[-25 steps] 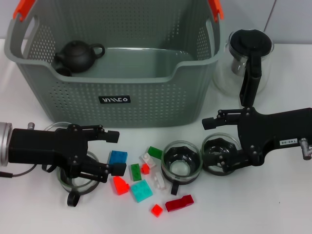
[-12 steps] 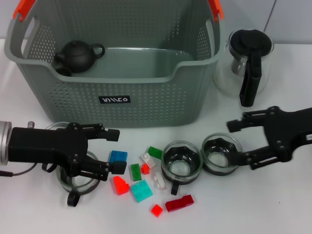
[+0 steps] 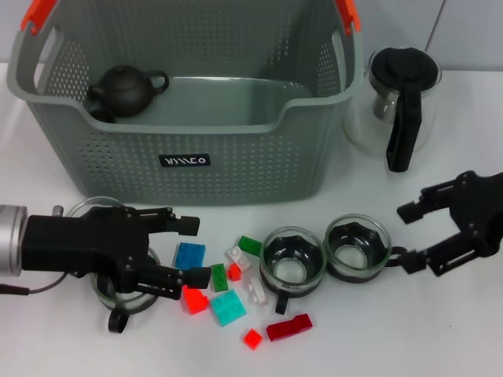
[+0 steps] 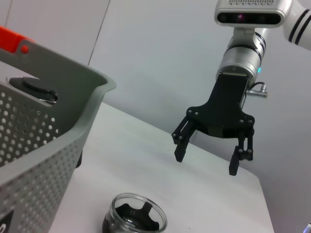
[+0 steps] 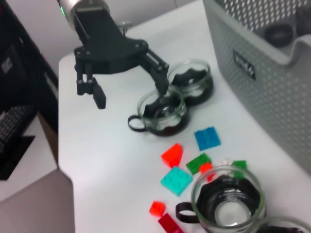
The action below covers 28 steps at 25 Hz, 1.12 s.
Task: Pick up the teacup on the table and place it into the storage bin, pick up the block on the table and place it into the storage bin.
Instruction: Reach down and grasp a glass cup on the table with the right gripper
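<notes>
Filling the upper half of the head view, the storage bin (image 3: 189, 110) stands on the white counter (image 3: 440, 330), with a dark teapot (image 3: 126, 89) resting inside at its upper left. A glass pitcher (image 3: 397, 98) with a black lid stands just beside the bin at the upper right.

Low on the left, the left gripper (image 3: 185, 251) reaches in sideways above a glass teacup (image 3: 118, 275), its fingers (image 3: 187, 225) released and spread high above a blue block (image 3: 189, 255); the lower finger is above a red block (image 3: 194, 299). More small blocks, green, teal, white and red, lie scattered near the bottom centre.

Two more glass teacups (image 3: 293, 261) sit side by side at the lower centre, touching or nearly so. At the right edge, the right gripper (image 3: 409, 236) hangs just beside the right-hand teacup (image 3: 357, 250), fingers (image 4: 180, 145) released and holding nothing.
</notes>
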Each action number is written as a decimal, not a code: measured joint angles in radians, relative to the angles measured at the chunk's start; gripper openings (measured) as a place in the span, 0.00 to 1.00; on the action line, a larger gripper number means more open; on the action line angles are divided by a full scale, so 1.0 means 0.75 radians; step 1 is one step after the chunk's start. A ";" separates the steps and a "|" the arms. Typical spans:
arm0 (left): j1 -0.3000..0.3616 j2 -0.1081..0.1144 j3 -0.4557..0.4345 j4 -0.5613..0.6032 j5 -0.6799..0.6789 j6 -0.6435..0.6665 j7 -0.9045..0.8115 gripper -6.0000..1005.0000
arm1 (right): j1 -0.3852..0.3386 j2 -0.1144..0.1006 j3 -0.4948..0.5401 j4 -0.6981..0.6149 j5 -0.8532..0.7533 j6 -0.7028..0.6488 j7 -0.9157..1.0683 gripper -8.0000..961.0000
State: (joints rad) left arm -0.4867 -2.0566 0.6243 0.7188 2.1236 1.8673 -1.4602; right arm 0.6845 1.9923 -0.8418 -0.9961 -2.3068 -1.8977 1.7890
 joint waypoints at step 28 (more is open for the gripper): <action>0.034 -0.005 -0.026 -0.048 -0.007 -0.052 0.031 0.95 | 0.187 0.139 -0.589 0.002 -0.364 0.318 0.218 0.93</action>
State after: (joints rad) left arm -0.4611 -2.0601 0.6045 0.6828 2.1183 1.8286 -1.4369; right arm 0.8251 2.0965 -1.2837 -0.9944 -2.5799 -1.6596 1.9525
